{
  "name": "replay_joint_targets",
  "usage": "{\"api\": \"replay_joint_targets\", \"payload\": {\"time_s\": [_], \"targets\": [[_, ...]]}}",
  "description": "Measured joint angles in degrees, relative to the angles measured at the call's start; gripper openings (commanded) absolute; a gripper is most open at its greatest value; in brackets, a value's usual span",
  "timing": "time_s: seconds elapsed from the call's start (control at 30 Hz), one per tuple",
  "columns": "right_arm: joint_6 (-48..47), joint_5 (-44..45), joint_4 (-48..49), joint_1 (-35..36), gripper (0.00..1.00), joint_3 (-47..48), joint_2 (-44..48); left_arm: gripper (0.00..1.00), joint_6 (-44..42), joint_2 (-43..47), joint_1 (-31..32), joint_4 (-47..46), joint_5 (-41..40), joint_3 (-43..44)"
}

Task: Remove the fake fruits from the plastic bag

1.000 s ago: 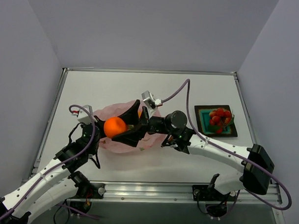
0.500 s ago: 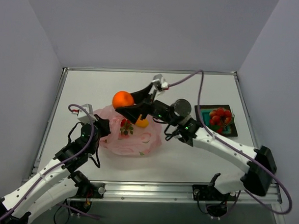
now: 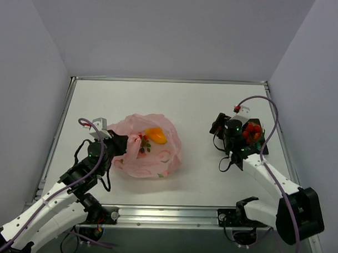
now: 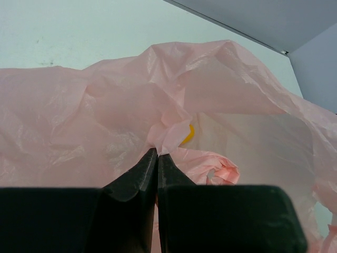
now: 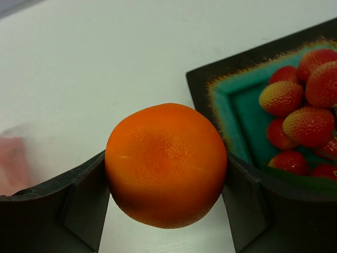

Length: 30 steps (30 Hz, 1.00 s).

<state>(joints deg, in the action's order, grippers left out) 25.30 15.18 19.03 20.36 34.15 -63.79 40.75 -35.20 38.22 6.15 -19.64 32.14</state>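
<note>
Right wrist view, orange ball (image 5: 166, 158) clamped in right claw (image 5: 166, 197)

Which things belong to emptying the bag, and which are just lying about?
Job: pink plastic bag, pinched by left gripper; orange ball in right gripper; yellow-orange fruit inside bag; red berry bunch, already out.
Lying about: black-rimmed teal tray holding the berries.

On table (image 3: 203, 105): bag (image 3: 151, 153) left, tray (image 5: 206, 80) right; berries (image 5: 308, 124) in tray; ball (image 5: 166, 163) held above table, just left of tray.

a black-rimmed teal tray (image 5: 237, 66) sits on the white table (image 3: 159, 98)
</note>
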Motion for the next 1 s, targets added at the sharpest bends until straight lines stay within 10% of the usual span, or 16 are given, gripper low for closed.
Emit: {"api": "replay_joint_targets", "payload": {"time_s": [0.53, 1.0], "targets": [[1.36, 8.48, 6.84, -6.4, 0.12, 5.38, -26.1, 0.02, -0.24, -0.98, 0.0, -1.29, 4.5, -0.48], [5.6, 12.09, 11.89, -8.07, 0.67, 9.46, -32.76, 0.02, -0.24, -1.88, 0.0, -1.7, 5.07, -1.05]]}}
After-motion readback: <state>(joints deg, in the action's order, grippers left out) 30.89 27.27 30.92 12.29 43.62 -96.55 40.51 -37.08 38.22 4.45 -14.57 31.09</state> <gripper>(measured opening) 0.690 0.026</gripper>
